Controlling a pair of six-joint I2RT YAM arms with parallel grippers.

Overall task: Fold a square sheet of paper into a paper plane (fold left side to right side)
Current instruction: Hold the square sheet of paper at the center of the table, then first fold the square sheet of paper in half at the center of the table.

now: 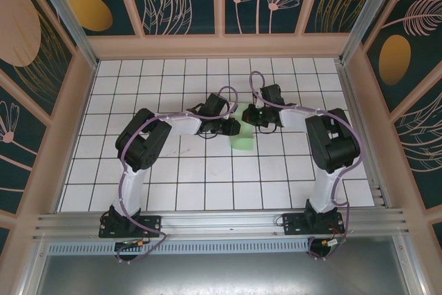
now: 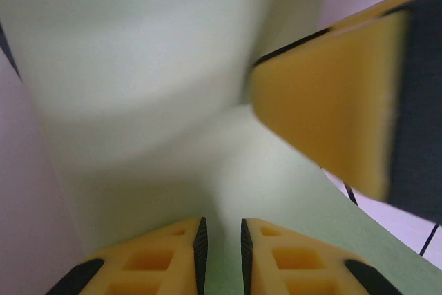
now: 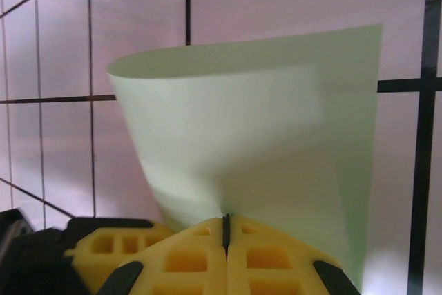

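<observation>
Two grippers meet near the middle of the tiled table [image 1: 207, 177], slightly toward its far edge, with the square sheet of paper [image 1: 243, 140] bowed up between them. Thin, light and floppy, it should curl easily and crease wherever squeezed, so edges and corners look the safest places to pinch. The right gripper [image 3: 226, 224] is clamped on one edge, its arm bent inward. The left gripper [image 2: 222, 233] reaches in opposite, fingers a slit apart over the paper; I cannot tell whether they pinch it.
</observation>
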